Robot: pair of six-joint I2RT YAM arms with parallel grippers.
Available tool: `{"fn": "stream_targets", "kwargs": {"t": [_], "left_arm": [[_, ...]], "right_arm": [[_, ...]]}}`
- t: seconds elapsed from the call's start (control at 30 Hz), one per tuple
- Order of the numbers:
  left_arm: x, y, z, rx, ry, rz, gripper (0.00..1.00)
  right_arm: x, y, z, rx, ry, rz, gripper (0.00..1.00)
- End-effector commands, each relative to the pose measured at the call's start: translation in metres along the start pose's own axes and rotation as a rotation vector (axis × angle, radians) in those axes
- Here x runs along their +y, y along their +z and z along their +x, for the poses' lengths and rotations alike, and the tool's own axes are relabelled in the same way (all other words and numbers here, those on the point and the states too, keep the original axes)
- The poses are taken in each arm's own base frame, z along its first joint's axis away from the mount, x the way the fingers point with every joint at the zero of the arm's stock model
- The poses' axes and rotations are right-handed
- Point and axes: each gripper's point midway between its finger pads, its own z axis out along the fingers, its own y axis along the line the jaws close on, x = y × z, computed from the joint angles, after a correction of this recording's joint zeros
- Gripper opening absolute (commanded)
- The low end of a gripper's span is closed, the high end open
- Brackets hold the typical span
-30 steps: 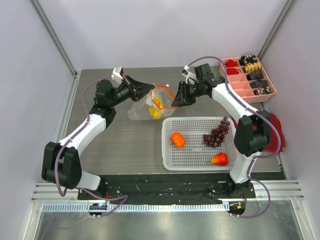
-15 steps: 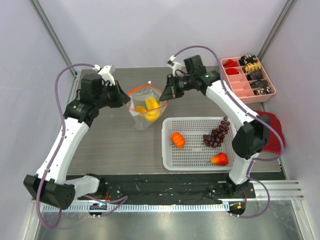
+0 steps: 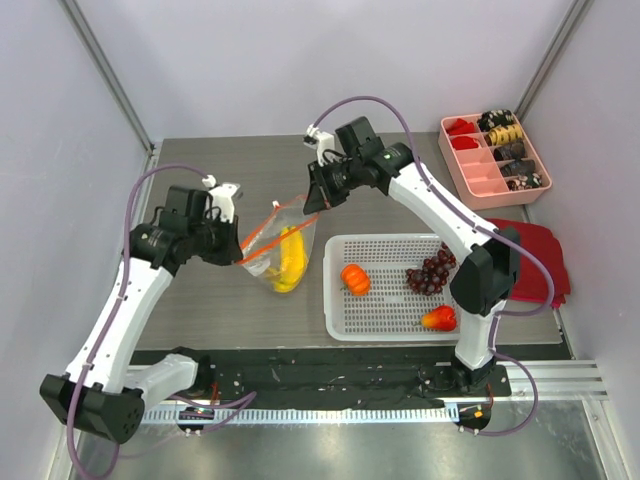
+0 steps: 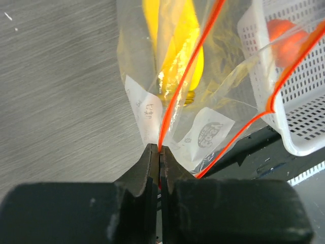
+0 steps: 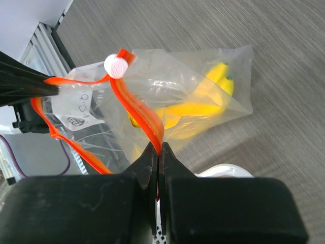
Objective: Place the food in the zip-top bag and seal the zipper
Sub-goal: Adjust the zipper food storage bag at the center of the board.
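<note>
The zip-top bag (image 3: 283, 262) hangs stretched between my two grippers, left of the basket, its mouth open. A yellow banana bunch (image 3: 291, 257) lies inside it. My left gripper (image 3: 240, 259) is shut on the orange-red zipper (image 4: 170, 104) at one end of the mouth. At the other end my right gripper (image 3: 309, 206) is shut on the same strip (image 5: 138, 111), close to the slider tab (image 5: 117, 66). An orange pumpkin (image 3: 355, 278), purple grapes (image 3: 432, 269) and a red-orange fruit (image 3: 438, 318) lie in the white basket (image 3: 390, 318).
A pink compartment tray (image 3: 478, 182) with small rolled cloth items stands at the back right. A red cloth (image 3: 538, 262) lies right of the basket. The basket's corner (image 4: 299, 109) is close beside the hanging bag. Grey walls stand on three sides.
My right gripper has shut on the zipper strip. Both arms have carried the bag from the back middle toward the near left, pulling its mouth out between them.
</note>
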Motion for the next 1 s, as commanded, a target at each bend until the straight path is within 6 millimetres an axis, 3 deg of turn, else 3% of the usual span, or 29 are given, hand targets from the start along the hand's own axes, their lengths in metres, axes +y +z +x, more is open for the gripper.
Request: {"fn": "stream_targets", "kwargs": {"t": [0.0, 0.03, 0.13, 0.17, 0.27, 0.4, 0.57, 0.67, 0.7, 0.8, 0.97], "left_arm": [[-0.021, -0.036, -0.027, -0.119, 0.015, 0.066, 0.17], [-0.022, -0.037, -0.031, -0.134, 0.004, 0.071, 0.34], [-0.019, -0.034, -0.048, -0.184, -0.023, 0.049, 0.55], [-0.017, -0.031, -0.052, -0.19, -0.028, 0.042, 0.55], [-0.012, -0.019, -0.068, -0.194, -0.053, 0.022, 0.55], [-0.023, -0.007, -0.077, -0.158, -0.081, 0.094, 0.52], [-0.043, -0.014, -0.092, -0.223, -0.081, 0.2, 0.55], [-0.042, -0.009, -0.094, -0.233, -0.109, 0.199, 0.41], [-0.041, -0.004, -0.093, -0.214, -0.119, 0.198, 0.28], [-0.044, -0.001, -0.095, -0.189, -0.121, 0.214, 0.2], [-0.044, 0.004, -0.09, -0.162, -0.137, 0.215, 0.3]], "right_arm": [[0.02, -0.023, -0.021, -0.069, -0.132, -0.024, 0.01], [0.022, -0.023, -0.02, -0.066, -0.143, -0.036, 0.01], [0.024, -0.022, -0.014, -0.051, -0.201, -0.047, 0.01], [0.024, -0.021, -0.013, -0.047, -0.21, -0.049, 0.01], [0.021, -0.018, -0.011, -0.041, -0.228, -0.043, 0.01], [0.025, -0.019, -0.016, -0.053, -0.242, -0.049, 0.01], [0.033, -0.02, -0.023, -0.069, -0.26, -0.062, 0.01], [0.04, -0.02, -0.025, -0.075, -0.275, -0.08, 0.01], [0.039, -0.02, -0.025, -0.076, -0.276, -0.078, 0.02], [0.04, -0.02, -0.026, -0.079, -0.29, -0.072, 0.04], [0.04, -0.02, -0.027, -0.081, -0.294, -0.076, 0.04]]}}
